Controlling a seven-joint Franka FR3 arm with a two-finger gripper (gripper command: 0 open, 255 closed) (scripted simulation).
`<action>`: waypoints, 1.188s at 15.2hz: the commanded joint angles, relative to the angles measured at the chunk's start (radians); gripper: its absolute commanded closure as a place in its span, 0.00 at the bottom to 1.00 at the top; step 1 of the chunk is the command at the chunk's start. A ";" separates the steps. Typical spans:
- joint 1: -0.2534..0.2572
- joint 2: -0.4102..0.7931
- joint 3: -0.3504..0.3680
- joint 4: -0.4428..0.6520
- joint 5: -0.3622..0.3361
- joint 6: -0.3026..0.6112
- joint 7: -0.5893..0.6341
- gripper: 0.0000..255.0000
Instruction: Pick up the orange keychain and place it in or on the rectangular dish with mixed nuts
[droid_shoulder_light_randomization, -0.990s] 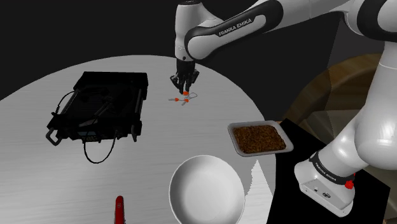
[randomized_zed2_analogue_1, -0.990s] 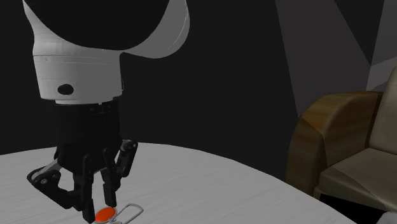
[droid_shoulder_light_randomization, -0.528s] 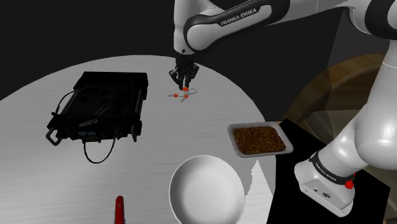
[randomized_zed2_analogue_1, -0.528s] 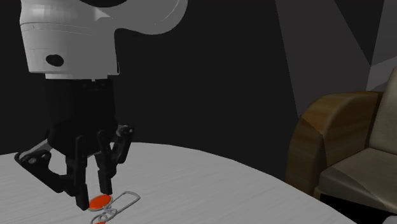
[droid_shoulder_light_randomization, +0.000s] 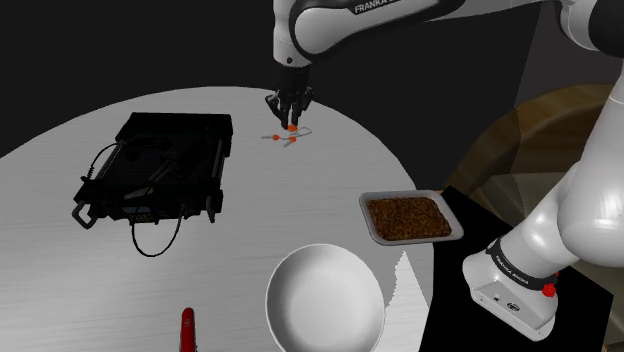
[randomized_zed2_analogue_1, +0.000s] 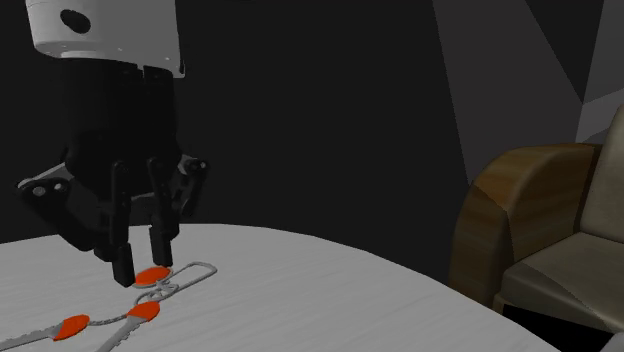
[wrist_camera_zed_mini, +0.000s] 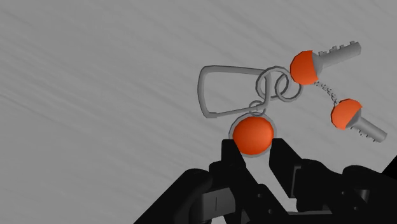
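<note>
The keychain (wrist_camera_zed_mini: 273, 86) is a grey clip with rings, two orange-headed keys and a round orange tag (wrist_camera_zed_mini: 252, 133). My gripper (wrist_camera_zed_mini: 252, 151) is shut on that tag, one finger on each side of it. In the second exterior view, the gripper (randomized_zed2_analogue_1: 140, 270) holds the tag (randomized_zed2_analogue_1: 152, 275) just above the table, and the keys (randomized_zed2_analogue_1: 140, 312) stretch out in front of it. In the shoulder view, the gripper (droid_shoulder_light_randomization: 291, 120) and keychain (droid_shoulder_light_randomization: 287, 136) are at the table's far side. The rectangular dish (droid_shoulder_light_randomization: 372, 230) of brown nuts sits near the table's right edge, close to the stand.
A black appliance (droid_shoulder_light_randomization: 160, 165) with a looping cord lies on the shoulder view's left of the round grey table (droid_shoulder_light_randomization: 60, 230). A white bowl (droid_shoulder_light_randomization: 323, 300) sits at the front edge, with a small red object (droid_shoulder_light_randomization: 186, 328) beside it. A brown armchair (randomized_zed2_analogue_1: 540, 240) stands beyond the table.
The gripper has risen from the table with the orange tag clasped. The clip and keys have come up with it and now stretch out from it.
</note>
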 joint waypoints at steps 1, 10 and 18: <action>0.000 -0.008 0.002 0.018 0.003 -0.026 -0.001 1.00; -0.011 -0.114 0.010 -0.040 0.032 -0.071 -0.010 1.00; -0.021 -0.443 0.019 -0.433 0.130 0.007 -0.044 1.00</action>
